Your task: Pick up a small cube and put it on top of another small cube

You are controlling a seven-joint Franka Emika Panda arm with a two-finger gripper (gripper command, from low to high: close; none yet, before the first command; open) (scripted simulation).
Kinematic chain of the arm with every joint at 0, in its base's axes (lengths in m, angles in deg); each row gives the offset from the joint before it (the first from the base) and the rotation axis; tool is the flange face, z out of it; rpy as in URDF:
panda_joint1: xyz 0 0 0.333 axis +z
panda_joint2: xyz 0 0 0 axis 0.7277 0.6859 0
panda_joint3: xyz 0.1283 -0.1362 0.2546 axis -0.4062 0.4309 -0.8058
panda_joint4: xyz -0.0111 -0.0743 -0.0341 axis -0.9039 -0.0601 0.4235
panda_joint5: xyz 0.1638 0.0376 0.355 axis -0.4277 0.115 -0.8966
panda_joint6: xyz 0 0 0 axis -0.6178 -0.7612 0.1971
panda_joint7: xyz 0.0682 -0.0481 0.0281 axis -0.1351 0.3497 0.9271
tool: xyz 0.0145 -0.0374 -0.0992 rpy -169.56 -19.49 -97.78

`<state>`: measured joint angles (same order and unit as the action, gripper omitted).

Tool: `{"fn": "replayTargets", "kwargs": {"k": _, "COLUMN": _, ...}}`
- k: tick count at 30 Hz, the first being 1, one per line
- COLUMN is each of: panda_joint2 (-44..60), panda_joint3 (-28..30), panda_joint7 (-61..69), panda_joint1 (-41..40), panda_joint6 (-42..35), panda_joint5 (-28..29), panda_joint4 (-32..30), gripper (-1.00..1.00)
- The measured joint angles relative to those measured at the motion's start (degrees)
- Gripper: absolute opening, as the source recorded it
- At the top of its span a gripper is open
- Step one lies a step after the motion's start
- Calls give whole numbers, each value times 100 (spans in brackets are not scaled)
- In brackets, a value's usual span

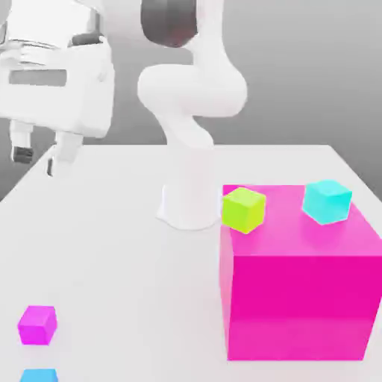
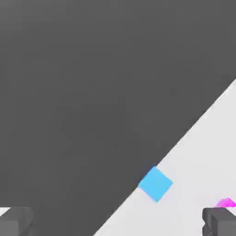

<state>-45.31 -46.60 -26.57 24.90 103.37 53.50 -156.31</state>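
Small magenta cube, exterior view: I found the small plain magenta cube (image 1: 37, 325) resting on the pale tabletop (image 1: 134, 298), and took it as my landmark and the thing to pick up.
Large block: the big magenta block (image 1: 302, 306) stood well apart from the landmark, towards the exterior view's right.
Lime cube: the small lime-green cube (image 1: 244, 210) sat on the block's flat top, which bore it near the side facing the landmark; I judged it the one to stack on.
Cyan cube: the small cyan cube (image 1: 327, 201) rested on the same top, farther from the landmark than the lime one.
Blue cube: the small blue cube (image 1: 39, 375) lay near the landmark, on the camera's side.
Arm pose: the white Panda arm (image 1: 192, 89) reached across with its hand high above the landmark's level, and the gripper (image 1: 37, 160) pointed down.
Gripper, hand view: its fingers stood wide apart with nothing clamped, which I judged right for straddling a cube.
Landmark, hand view: part of it peeked out beside one fingertip, with the blue cube near it; I reckoned the hand needed to shift over the landmark before lowering, lest it catch the blue neighbour.
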Motion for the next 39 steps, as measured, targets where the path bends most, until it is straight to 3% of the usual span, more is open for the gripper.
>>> {"fn": "replayTargets", "kwargs": {"k": 9, "panda_joint2": 1838, "panda_joint3": 348, "panda_joint7": -1430, "panda_joint1": -678, "panda_joint6": 770, "panda_joint5": -461, "panda_joint4": -297, "gripper": 0}}
{"fn": "replayTargets", "kwargs": {"k": 16, "panda_joint2": 3276, "panda_joint3": 297, "panda_joint7": -1602, "panda_joint1": -935, "panda_joint6": 1699, "panda_joint5": -988, "panda_joint4": -206, "gripper": 0}}
{"fn": "replayTargets", "kwargs": {"k": 17, "panda_joint2": 3415, "panda_joint3": 284, "panda_joint7": -1596, "panda_joint1": -947, "panda_joint6": 1807, "panda_joint5": -997, "panda_joint4": -179, "gripper": -100}}
{"fn": "replayTargets", "kwargs": {"k": 25, "panda_joint2": 3274, "panda_joint3": 280, "panda_joint7": -1621, "panda_joint1": -957, "panda_joint6": 1708, "panda_joint5": -970, "panda_joint4": -209, "gripper": -100}}
{"fn": "replayTargets", "kwargs": {"k": 30, "panda_joint2": 2315, "panda_joint3": 311, "panda_joint7": -1664, "panda_joint1": -813, "panda_joint6": 925, "panda_joint5": -764, "panda_joint4": -389, "gripper": -100}}
{"fn": "replayTargets", "kwargs": {"k": 34, "panda_joint2": 1496, "panda_joint3": -3, "panda_joint7": -1403, "panda_joint1": -454, "panda_joint6": 168, "panda_joint5": -440, "panda_joint4": -463, "gripper": -100}}
{"fn": "replayTargets", "kwargs": {"k": 39, "panda_joint2": 485, "panda_joint3": -313, "panda_joint7": -735, "panda_joint1": 309, "panda_joint6": -766, "panda_joint5": -456, "panda_joint4": -550, "gripper": -100}}
